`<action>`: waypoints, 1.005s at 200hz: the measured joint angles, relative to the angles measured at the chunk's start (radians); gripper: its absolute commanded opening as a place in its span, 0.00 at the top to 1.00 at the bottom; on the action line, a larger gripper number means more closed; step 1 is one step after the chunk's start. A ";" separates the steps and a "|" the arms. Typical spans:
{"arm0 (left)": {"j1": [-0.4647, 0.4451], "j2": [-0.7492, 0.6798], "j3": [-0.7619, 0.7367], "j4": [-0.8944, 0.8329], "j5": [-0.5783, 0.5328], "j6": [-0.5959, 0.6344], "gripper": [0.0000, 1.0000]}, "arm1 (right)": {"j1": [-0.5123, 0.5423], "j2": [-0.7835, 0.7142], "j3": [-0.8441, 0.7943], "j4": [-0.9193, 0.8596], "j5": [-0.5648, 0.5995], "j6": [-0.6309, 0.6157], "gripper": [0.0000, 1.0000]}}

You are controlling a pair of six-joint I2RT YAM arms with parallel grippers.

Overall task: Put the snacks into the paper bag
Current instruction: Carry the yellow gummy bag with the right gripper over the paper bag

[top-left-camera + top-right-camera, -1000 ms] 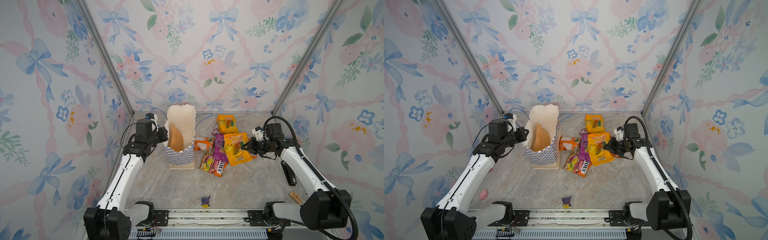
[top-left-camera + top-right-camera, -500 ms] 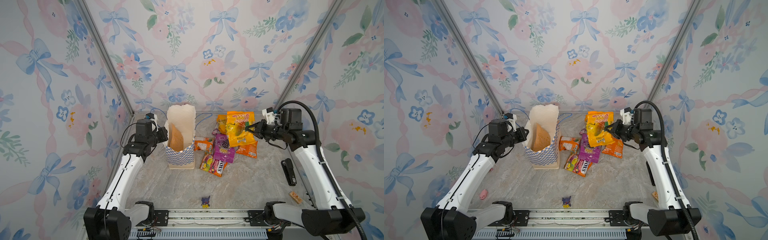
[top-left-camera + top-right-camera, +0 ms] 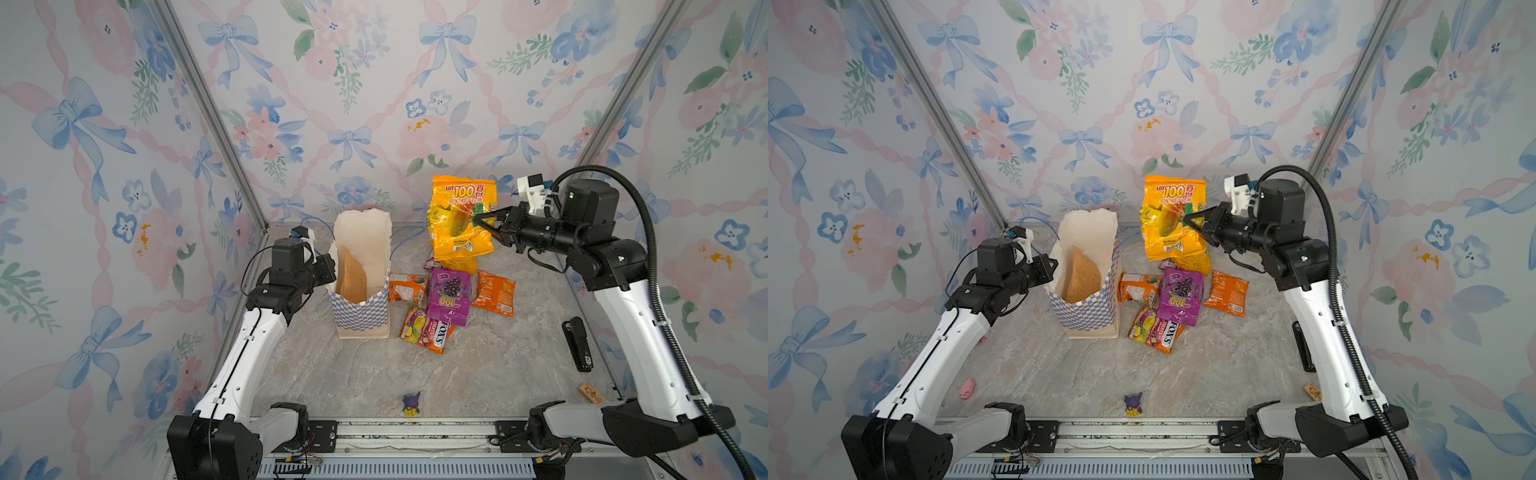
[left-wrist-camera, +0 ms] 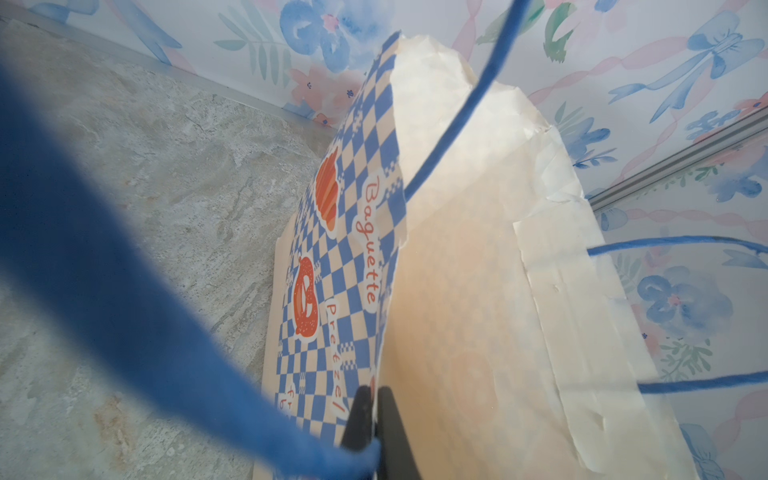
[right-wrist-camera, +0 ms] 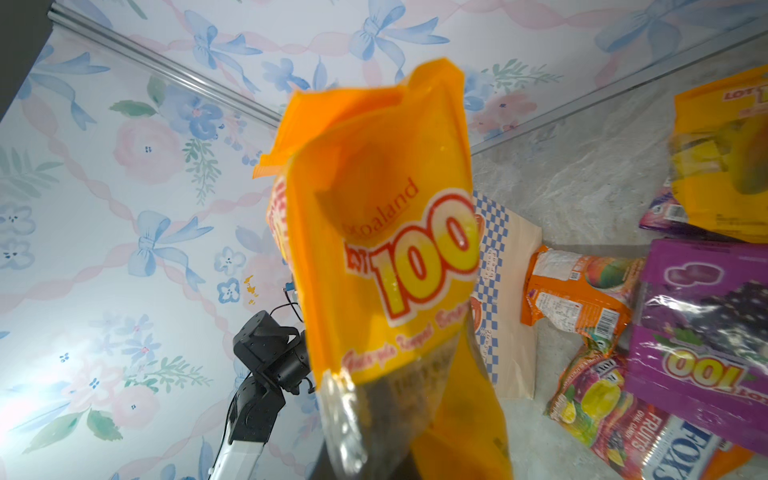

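yellow packet higher, nearer paper bag

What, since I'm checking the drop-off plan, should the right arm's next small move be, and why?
Probably carry the yellow LOT 100 packet leftward until it hangs over the paper bag's open mouth: the right gripper is shut on it above the pile, right of the bag, and the left gripper pinches the bag's rim.
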 measured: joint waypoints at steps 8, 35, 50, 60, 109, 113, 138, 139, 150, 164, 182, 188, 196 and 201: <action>0.000 0.000 0.000 0.000 0.000 0.000 1.00 | 0.028 0.022 0.032 0.003 0.008 0.006 1.00; 0.000 0.000 0.000 0.000 0.000 0.000 1.00 | 0.109 0.103 0.137 0.018 0.036 0.024 1.00; 0.000 0.000 0.000 0.000 0.000 0.000 1.00 | 0.151 0.150 0.195 0.025 0.061 0.033 1.00; 0.000 0.000 0.000 0.000 0.000 0.000 1.00 | 0.178 0.181 0.228 0.034 0.074 0.039 1.00; 0.000 0.000 0.000 0.000 0.000 0.000 1.00 | 0.306 0.336 0.346 0.060 0.132 0.081 1.00; -0.001 0.000 0.000 0.000 0.000 0.000 1.00 | 0.312 0.346 0.349 0.062 0.138 0.084 1.00; -0.003 0.000 0.000 0.000 0.001 0.000 1.00 | 0.347 0.410 0.354 0.062 0.183 0.114 1.00; -0.004 0.000 0.000 0.000 0.001 0.000 1.00 | 0.348 0.413 0.354 0.062 0.186 0.114 1.00; -0.004 -0.001 0.000 0.000 0.003 0.000 1.00 | 0.357 0.439 0.354 0.061 0.204 0.132 1.00; -0.004 -0.001 0.000 0.000 0.003 0.000 1.00 | 0.369 0.467 0.354 0.061 0.230 0.151 1.00; -0.004 -0.001 0.000 0.000 0.004 0.000 1.00 | 0.381 0.497 0.355 0.059 0.263 0.170 1.00; -0.004 -0.001 0.000 0.000 0.004 0.000 1.00 | 0.386 0.507 0.358 0.056 0.273 0.174 1.00; -0.004 -0.001 0.000 0.000 0.004 0.000 1.00 | 0.393 0.520 0.364 0.050 0.285 0.182 1.00; -0.004 -0.001 0.000 0.000 0.004 0.000 1.00 | 0.399 0.529 0.370 0.045 0.293 0.188 1.00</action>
